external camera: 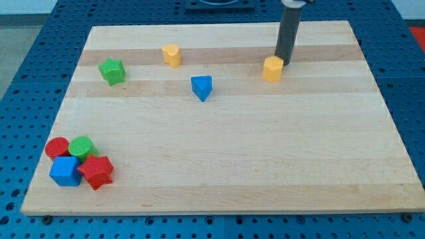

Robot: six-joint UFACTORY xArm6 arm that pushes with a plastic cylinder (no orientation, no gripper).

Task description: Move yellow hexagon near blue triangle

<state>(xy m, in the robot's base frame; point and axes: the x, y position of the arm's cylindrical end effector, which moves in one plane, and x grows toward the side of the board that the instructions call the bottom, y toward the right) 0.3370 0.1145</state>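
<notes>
My tip [284,62], a bare rod end with no pincer to open or close, touches the upper right edge of the yellow hexagonal block [272,68], right of centre near the board's top. Step in hand: pushing. Next move: drive leftward toward the blue triangular block [202,87]. The yellow cylindrical block [172,55] stands clear; path unobstructed.
</notes>
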